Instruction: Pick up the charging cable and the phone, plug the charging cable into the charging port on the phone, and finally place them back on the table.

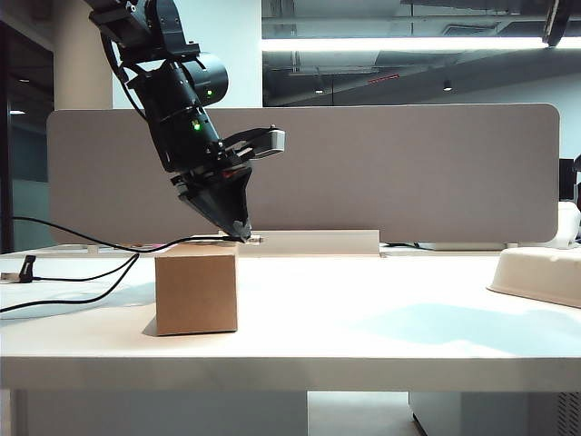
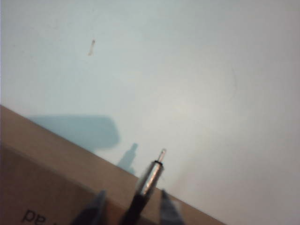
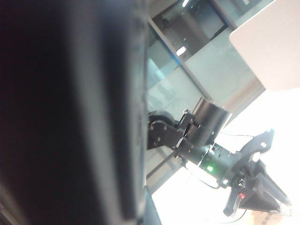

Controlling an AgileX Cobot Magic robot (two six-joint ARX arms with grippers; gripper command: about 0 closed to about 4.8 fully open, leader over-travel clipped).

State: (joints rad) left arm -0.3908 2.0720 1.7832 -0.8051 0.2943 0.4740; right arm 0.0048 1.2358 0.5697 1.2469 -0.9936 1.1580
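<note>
A: Cable check. Where does the charging cable (image 1: 100,245) lie?

B: It runs in from nine o'clock in the exterior view, across the table (image 1: 363,309), up onto the top of the cardboard box (image 1: 196,292). Its silver plug pokes out past the box's edge, toward three o'clock.

A: And the left gripper (image 1: 243,233)?

B: Tilted down over the box top, right at the plug end. In the left wrist view the cable (image 2: 149,180) sits between the two fingers (image 2: 169,211), with a gap visible on each side, so the jaws stand apart around it, not clamped.

A: The right gripper?

B: A dark blurred mass fills the left part of its own wrist view; the jaws are together. Beyond it that view shows the left arm (image 3: 206,140).

A: The phone?

B: I cannot find it. A white tray (image 1: 537,274) sits at the table's three o'clock edge, before the grey divider (image 1: 408,173).
</note>
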